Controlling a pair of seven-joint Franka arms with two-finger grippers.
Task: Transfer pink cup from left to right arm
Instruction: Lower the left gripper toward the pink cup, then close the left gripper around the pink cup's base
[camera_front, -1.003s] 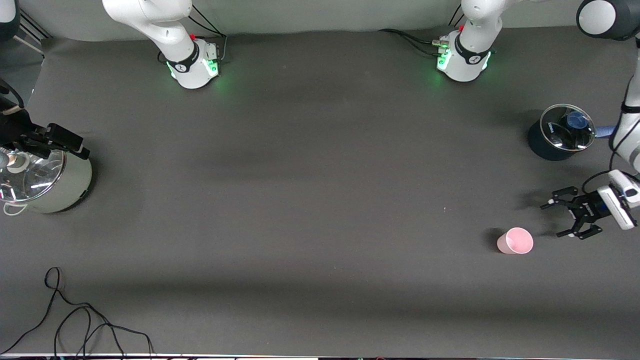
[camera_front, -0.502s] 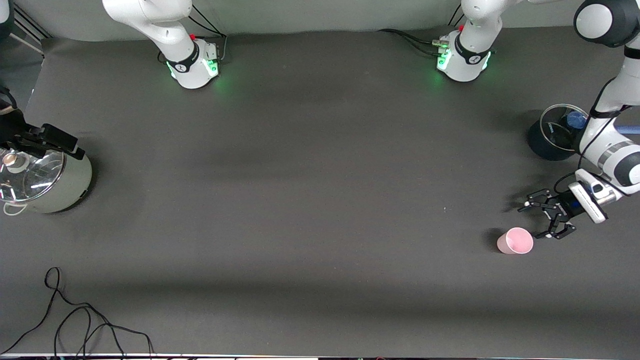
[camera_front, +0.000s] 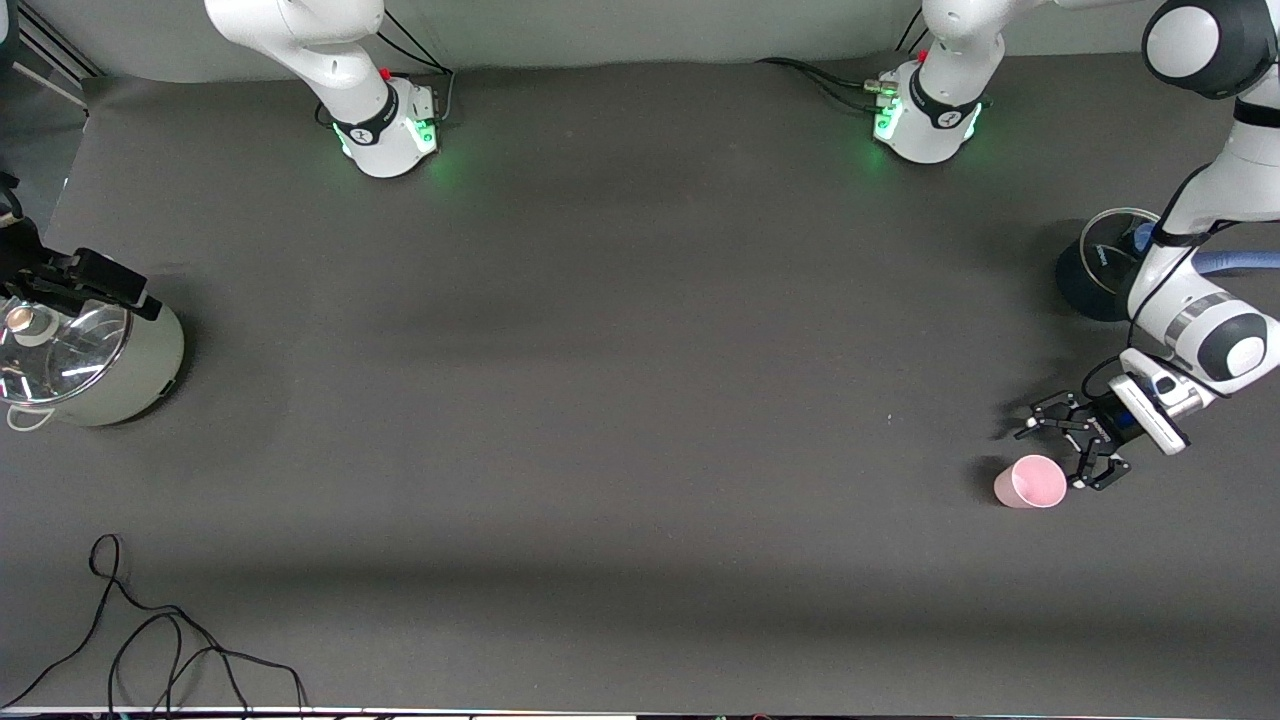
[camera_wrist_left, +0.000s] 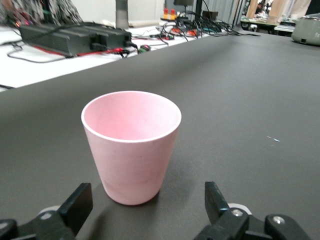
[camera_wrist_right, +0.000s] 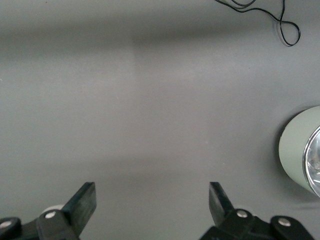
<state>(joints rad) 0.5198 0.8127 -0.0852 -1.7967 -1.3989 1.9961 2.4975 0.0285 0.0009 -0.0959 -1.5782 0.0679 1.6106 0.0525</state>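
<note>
Toward the left arm's end of the table we see the pink cup (camera_front: 1031, 481) standing upright on the dark mat (camera_front: 620, 400), mouth up. Just beside it, low over the mat, the left gripper (camera_front: 1066, 449) has its thin fingers spread wide, nothing between them. Farther up, a dark lidded pot (camera_front: 1090, 275) sits. At the right arm's end, the right gripper (camera_wrist_right: 150, 207) waits spread over a pale green pot (camera_front: 110, 365).

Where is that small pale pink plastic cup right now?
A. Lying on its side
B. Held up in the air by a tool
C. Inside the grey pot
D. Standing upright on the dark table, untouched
D: the small pale pink plastic cup stands upright on the dark table, with the left tool open beside it, fingers apart from its wall.
</note>
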